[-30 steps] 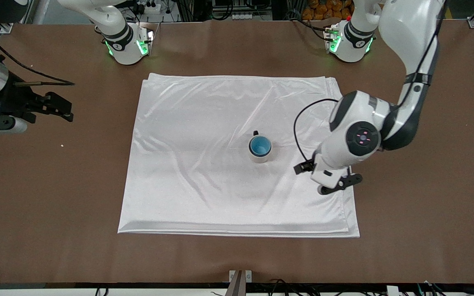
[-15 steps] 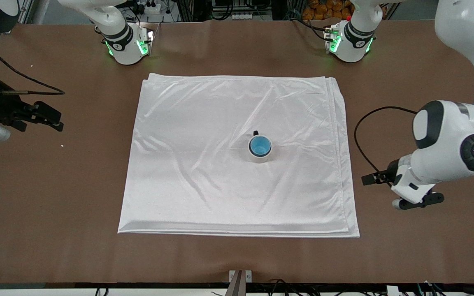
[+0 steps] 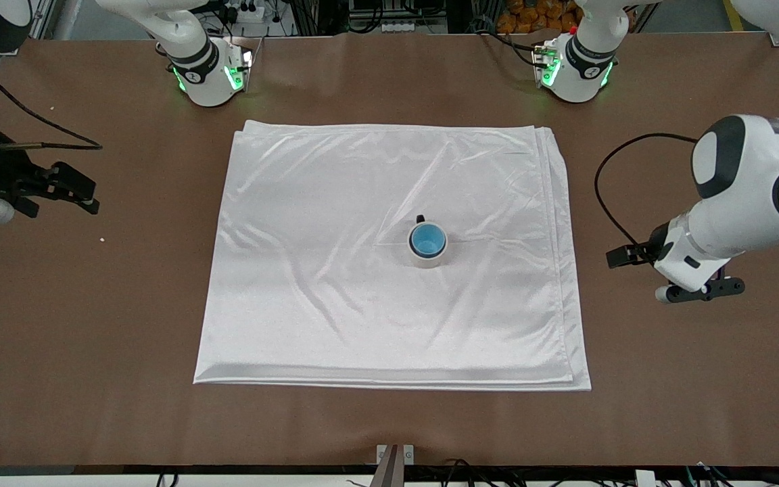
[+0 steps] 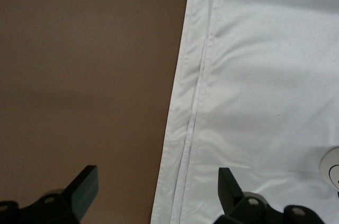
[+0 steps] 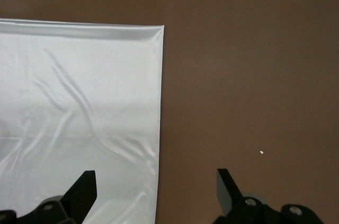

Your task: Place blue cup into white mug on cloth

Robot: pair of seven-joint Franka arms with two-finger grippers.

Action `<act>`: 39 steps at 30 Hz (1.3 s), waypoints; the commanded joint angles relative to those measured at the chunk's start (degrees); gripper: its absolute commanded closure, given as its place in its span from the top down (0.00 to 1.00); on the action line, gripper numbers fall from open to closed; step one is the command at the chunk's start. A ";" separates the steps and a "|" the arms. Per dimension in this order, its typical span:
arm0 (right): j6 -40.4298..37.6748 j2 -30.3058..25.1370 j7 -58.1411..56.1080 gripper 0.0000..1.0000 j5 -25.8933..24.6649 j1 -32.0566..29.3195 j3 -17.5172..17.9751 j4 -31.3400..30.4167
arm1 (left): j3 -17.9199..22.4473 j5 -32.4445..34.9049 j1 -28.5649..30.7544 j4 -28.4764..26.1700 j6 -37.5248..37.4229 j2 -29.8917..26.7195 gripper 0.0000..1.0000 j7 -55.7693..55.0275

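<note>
Brown tabletop under a large shiny white cloth (image 3: 389, 270). On it, toward the left arm's end: small white ceramic mug (image 3: 428, 259), black handle at 11 o'clock, light-blue tapered cup (image 3: 428, 241) already nested upright inside. Left gripper (image 3: 699, 292) over bare table at the mug's 3 o'clock, wide open, empty. Right gripper (image 3: 75, 189) waiting at 9 o'clock, likewise spread, holding nothing.

Front camera high, faces robots; wrist cameras downward; cloth (image 3: 389, 257) shared.

Blue cup (image 3: 427, 240), white mug (image 3: 428, 258) black-handled, shiny white cloth (image 3: 335, 270), brown table (image 3: 92, 304)
</note>
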 commanded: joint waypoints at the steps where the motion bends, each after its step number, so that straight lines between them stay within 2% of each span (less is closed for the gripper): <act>1: 0.93 -3.24 -1.17 1.00 0.83 -0.96 0.59 -3.64 | -0.04 -0.38 0.80 -5.42 -2.05 -7.60 1.00 2.61; 8: 0.40 -3.94 -6.35 1.00 0.65 -1.49 0.59 -4.34 | 0.93 -0.29 0.19 -4.98 -3.29 -12.00 1.00 2.70; 14: 0.93 -5.70 -6.71 1.00 0.48 -1.66 0.50 -6.54 | 1.54 0.59 -1.04 -1.47 -3.64 -13.06 1.00 2.52; 19: 0.93 -5.70 -6.80 1.00 0.39 -1.75 0.59 -6.55 | 5.40 0.68 -4.29 0.56 -5.92 -14.02 1.00 2.52; 22: 1.02 -5.70 -7.32 1.00 0.39 -1.84 0.59 -6.55 | 6.37 0.68 -5.00 1.00 -7.16 -14.20 1.00 2.52; 30: 1.02 -5.79 -7.59 1.00 0.39 -1.93 0.59 -6.55 | 6.38 0.68 -5.70 1.70 -11.20 -15.61 1.00 2.88; 39: 0.93 -5.96 -7.59 1.00 0.39 -2.19 0.59 -6.55 | 6.55 0.59 -5.62 2.66 -12.17 -16.05 1.00 7.18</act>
